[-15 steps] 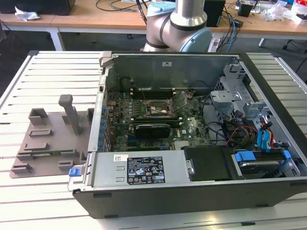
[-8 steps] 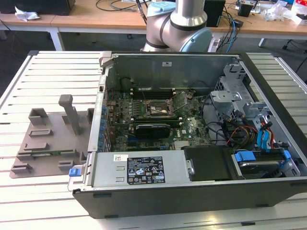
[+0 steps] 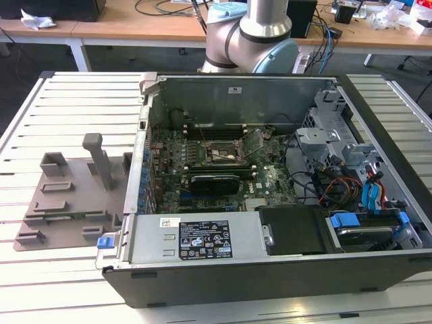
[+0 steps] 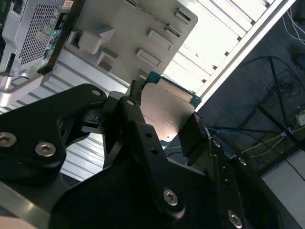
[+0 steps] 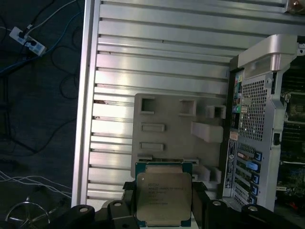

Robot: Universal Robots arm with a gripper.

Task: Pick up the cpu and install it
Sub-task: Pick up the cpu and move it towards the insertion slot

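arm (image 3: 251,37): elbow joint bent; pincer (image 5: 163,188): facing downward; black fingers (image 5: 199,202) clamped on opposite cpu (image 5: 163,202) edges

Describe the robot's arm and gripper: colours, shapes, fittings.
The arm is made of round silver-grey metal tubes with pale blue caps at its joints. The gripper is matte black, built of flat angular links hinged together. Silver screw heads fasten the links, which end in two slim black fingers.

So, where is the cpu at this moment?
In both wrist views the cpu is clamped in the pincer, with the tray behind it and the case beside that.
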